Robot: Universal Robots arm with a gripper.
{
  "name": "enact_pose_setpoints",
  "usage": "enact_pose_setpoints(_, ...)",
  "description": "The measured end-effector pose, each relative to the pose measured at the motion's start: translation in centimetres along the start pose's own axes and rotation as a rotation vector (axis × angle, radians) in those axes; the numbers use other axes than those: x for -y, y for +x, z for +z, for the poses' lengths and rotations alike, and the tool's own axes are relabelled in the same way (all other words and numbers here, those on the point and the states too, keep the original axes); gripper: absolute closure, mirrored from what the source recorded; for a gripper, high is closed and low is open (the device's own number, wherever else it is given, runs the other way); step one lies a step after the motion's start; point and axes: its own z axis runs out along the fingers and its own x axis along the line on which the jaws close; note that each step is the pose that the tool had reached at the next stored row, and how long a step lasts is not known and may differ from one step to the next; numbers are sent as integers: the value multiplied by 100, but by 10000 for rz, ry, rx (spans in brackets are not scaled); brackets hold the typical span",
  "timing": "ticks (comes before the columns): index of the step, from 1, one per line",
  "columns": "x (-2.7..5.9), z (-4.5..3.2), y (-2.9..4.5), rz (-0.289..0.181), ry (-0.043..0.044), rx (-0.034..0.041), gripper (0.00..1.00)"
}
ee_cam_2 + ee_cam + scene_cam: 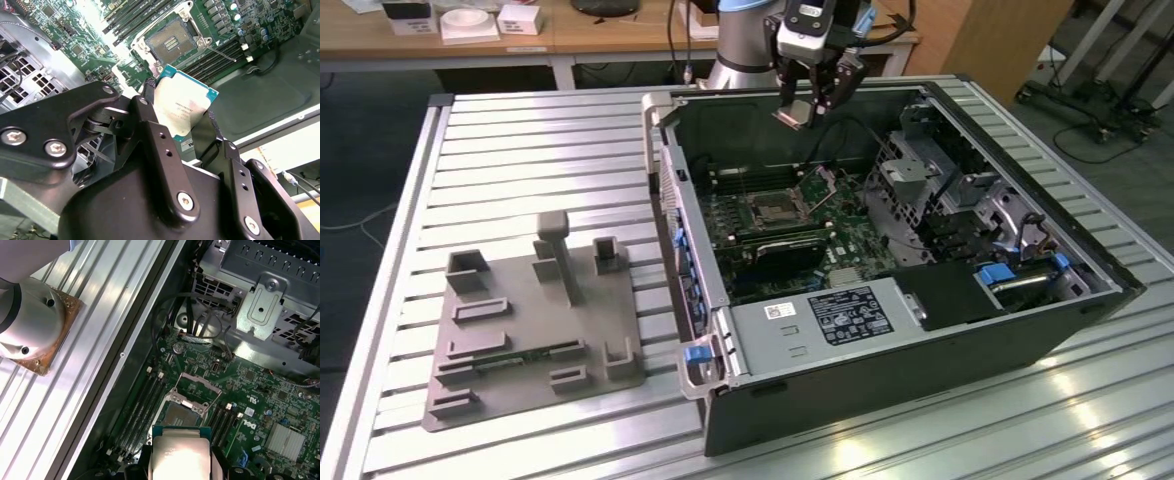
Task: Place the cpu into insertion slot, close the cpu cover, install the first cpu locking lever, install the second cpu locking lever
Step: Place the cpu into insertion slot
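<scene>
The cpu [182, 107] is hanging above the open computer case [907, 360], and the gripper [803, 108] is clamping it by two opposite edges between its black fingers. It is sitting clear of the insertion slot [179, 416], which is lying bare on the green board [280, 395] with the cpu cover [825, 183] standing swung up beside it. You are working on a ribbed aluminium table [520, 140]. A grey moulded fixture [520, 330] is resting on it to the exterior view's left of the case. A wooden bench [587, 38] carrying small white boxes [467, 22] is standing behind.
</scene>
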Motion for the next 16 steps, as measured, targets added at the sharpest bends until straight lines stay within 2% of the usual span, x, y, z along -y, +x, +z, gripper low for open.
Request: enact_pose_setpoints(16,11,3,5,621,-13,55,46)
